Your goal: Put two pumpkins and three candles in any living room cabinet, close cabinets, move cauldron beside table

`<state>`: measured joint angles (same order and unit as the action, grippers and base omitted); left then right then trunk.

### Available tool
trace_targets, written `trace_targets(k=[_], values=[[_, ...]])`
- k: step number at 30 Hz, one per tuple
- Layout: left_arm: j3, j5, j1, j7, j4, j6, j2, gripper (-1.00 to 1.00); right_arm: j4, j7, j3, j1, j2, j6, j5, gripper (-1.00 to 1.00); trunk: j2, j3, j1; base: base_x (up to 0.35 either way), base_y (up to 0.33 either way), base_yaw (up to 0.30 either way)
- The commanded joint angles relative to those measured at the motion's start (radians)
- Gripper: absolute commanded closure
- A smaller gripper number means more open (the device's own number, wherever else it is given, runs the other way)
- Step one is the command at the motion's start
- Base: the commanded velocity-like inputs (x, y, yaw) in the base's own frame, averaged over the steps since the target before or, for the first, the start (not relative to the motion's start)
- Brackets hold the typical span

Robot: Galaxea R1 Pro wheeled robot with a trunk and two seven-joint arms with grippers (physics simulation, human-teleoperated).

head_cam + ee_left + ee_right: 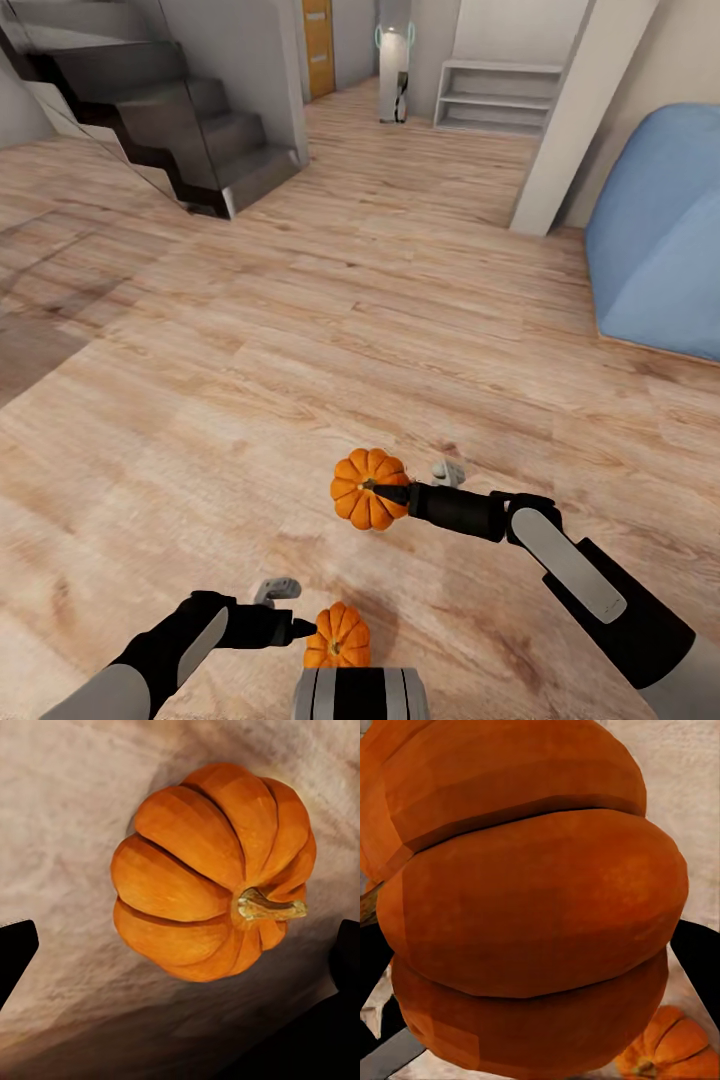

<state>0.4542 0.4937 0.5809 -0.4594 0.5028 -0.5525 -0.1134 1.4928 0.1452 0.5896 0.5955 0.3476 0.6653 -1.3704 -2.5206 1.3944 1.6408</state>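
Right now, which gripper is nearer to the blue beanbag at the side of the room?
Right. The right gripper, shut on the farther pumpkin, is nearer the blue beanbag. The left gripper, beside the nearer pumpkin, is farther.

Two small bright-orange ribbed pumpkins, both low in the head view: the upper pumpkin (369,489) sits center-right, clamped at the right gripper (385,491) tips and held off the wood floor; in the right wrist view it looms huge (532,907), ribs running sideways. The lower pumpkin (338,637) is at bottom center, on the floor just past the left gripper (305,630) tip; contact unclear, and it shows whole w/ a tan-brown stem in the left wrist view (214,870).
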Motion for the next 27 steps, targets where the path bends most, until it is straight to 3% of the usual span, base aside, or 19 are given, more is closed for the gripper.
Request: trace_targets(k=[1,5,9,13,27], values=[[0.005,0.006,0.001,0.001,0.002,-0.004,-0.001,-1.0,0.003,-0.055,0.0,0.001,0.002,0.026,-0.009,1.0,-0.001,0.005,0.0,0.0,0.0,0.0],[0.005,0.006,0.001,0.0,0.007,-0.004,0.0,-1.0,0.015,-0.243,-0.001,0.001,0.005,0.077,-0.012,1.0,-0.002,0.02,0.002,0.0,0.0,0.0],[0.005,0.006,0.001,-0.001,0.009,-0.004,0.0,-1.0,0.048,-0.322,0.001,0.001,0.01,0.104,-0.018,1.0,-0.002,0.036,0.004,0.0,0.0,0.0],[0.005,0.006,0.001,-0.001,0.01,-0.004,0.0,-1.0,0.055,-0.333,0.002,0.001,0.012,0.133,-0.019,1.0,-0.003,0.051,0.006,0.0,0.0,0.0],[0.004,0.006,0.001,-0.001,0.012,-0.004,0.0,-1.0,0.054,-0.335,0.001,0.001,0.011,0.14,-0.021,1.0,-0.003,0.051,0.006,0.0,0.0,0.0]])
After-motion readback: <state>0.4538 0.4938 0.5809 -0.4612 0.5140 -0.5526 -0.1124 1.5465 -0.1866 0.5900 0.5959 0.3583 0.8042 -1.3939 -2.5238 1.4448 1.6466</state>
